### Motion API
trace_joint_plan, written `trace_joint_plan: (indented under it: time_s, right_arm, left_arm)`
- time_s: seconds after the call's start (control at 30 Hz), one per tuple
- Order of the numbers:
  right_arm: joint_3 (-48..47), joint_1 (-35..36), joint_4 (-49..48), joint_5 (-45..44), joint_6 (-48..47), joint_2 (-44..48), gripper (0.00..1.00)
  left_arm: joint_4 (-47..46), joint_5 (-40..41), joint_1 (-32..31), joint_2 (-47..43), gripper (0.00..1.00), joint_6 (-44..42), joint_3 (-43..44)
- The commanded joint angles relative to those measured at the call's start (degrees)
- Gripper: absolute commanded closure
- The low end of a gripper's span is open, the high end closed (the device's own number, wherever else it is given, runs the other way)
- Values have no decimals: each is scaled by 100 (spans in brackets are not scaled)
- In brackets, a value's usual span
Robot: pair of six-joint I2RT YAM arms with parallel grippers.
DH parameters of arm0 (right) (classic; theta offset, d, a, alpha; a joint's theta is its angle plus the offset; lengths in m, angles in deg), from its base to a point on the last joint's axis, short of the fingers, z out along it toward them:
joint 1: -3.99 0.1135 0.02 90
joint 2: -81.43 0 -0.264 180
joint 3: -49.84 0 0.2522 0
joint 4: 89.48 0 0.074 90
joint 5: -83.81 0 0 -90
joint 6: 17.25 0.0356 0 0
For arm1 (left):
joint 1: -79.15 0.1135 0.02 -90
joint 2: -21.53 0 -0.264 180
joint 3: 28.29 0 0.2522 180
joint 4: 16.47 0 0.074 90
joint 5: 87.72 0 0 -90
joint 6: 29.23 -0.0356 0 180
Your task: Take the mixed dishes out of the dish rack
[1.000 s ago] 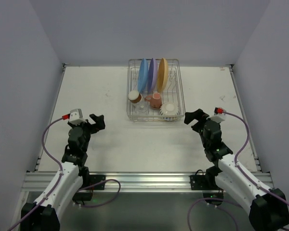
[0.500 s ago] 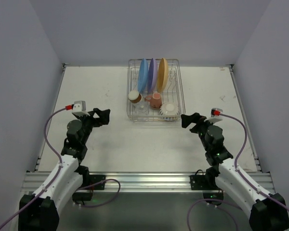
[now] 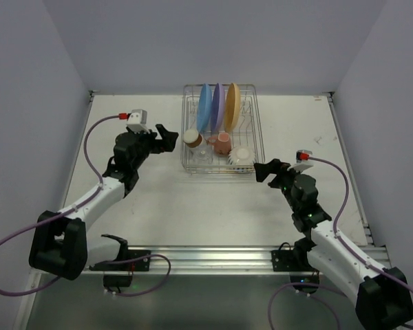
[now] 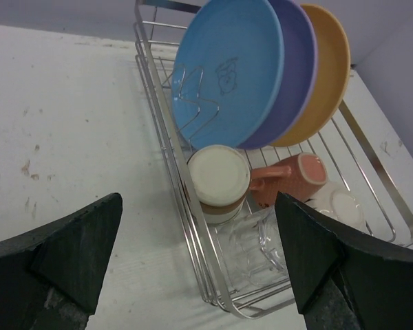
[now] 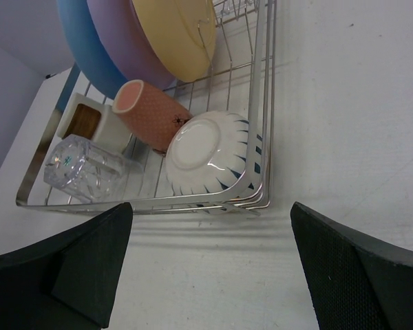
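Shows dish rack at far table edge, left gripper agape, empty, beside its left wall, right gripper likewise off its near-right corner.

A white bench fills the floor of this booth. Plain pale lilac-grey walls close it in: the back wall at 12 o'clock, a side wall at 9 and another side wall at 3. A silver metal rail edges the bench at 6 o'clock. Small brownish marks, perhaps stains, fleck the top. The light is soft and even.

Upright plates, pink mug, brown cup, white bowl, glass in rack
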Motion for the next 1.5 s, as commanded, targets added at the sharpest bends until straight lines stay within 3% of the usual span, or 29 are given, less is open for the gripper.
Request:
trace_joint_plan:
  time_s: [0.0,0.23,0.53,0.83,1.3,1.4,1.47]
  right_arm:
    - [-90,17,-339,160,-236,232,1]
    - [191,17,-453,90,-254,812,1]
    - [60,17,-410,11,-316,708,1]
    - [33,17,-322,125,-316,725,1]
    - [60,8,56,248,-360,927,1]
    - [33,17,39,310,-351,839,1]
    - [33,17,21,327,-316,787,1]
  left_arm:
    - [-267,-120,-32,191,3,-185,576]
    - [-311,-454,-32,1175,3,-1,1384]
    - [-478,-1105,-40,1940,10,254,2149]
    - [-583,-1457,-110,2415,25,395,2562]
    - [-399,-1413,-339,3302,23,114,3441]
    - [-250,-1474,-348,3505,28,87,3705]
    - [-249,-1535,-348,3558,36,61,3784]
